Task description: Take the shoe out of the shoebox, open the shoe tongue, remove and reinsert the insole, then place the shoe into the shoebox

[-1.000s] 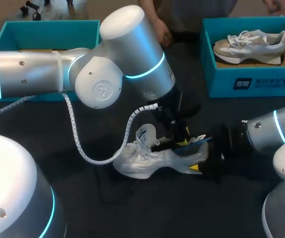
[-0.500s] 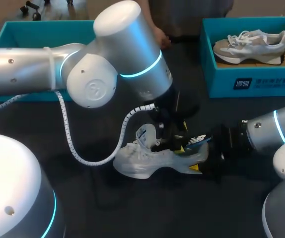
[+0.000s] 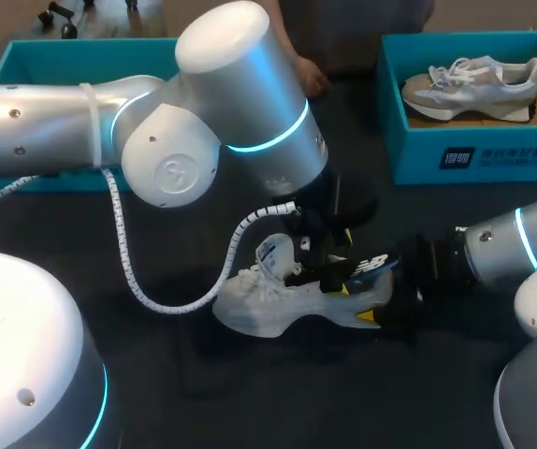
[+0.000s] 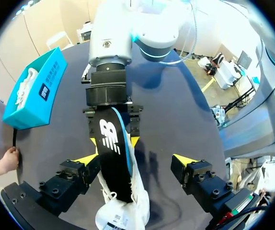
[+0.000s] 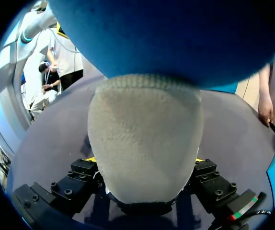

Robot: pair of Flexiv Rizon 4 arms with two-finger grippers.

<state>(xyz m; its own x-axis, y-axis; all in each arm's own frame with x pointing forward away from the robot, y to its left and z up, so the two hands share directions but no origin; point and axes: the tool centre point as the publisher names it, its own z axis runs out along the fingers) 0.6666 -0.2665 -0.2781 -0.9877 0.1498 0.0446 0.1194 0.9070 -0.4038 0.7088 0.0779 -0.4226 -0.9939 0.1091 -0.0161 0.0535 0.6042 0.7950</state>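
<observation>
A white shoe (image 3: 273, 297) stands on its sole at the middle of the dark table. My right gripper (image 3: 373, 301) is shut on its heel (image 5: 144, 143), one finger on each side. A black insole with a blue edge (image 4: 111, 158) sticks out of the shoe's opening, towards the right arm. My left gripper (image 4: 135, 160) hangs just above the shoe with its fingers wide open. The insole passes between them, close to one finger (image 4: 75, 172), and is not gripped. In the right wrist view the insole's blue underside (image 5: 176, 33) hides what lies ahead.
A teal shoebox (image 3: 474, 154) at the back right holds a second, beige and white shoe (image 3: 474, 84). Another teal shoebox (image 3: 81, 61) stands at the back left, partly behind my left arm. A person's hand (image 3: 308, 73) is at the table's far edge.
My left gripper has opened and let go of the insole, which stays sticking out of the shoe. The left arm's elbow shifted slightly left. The right arm kept still.
</observation>
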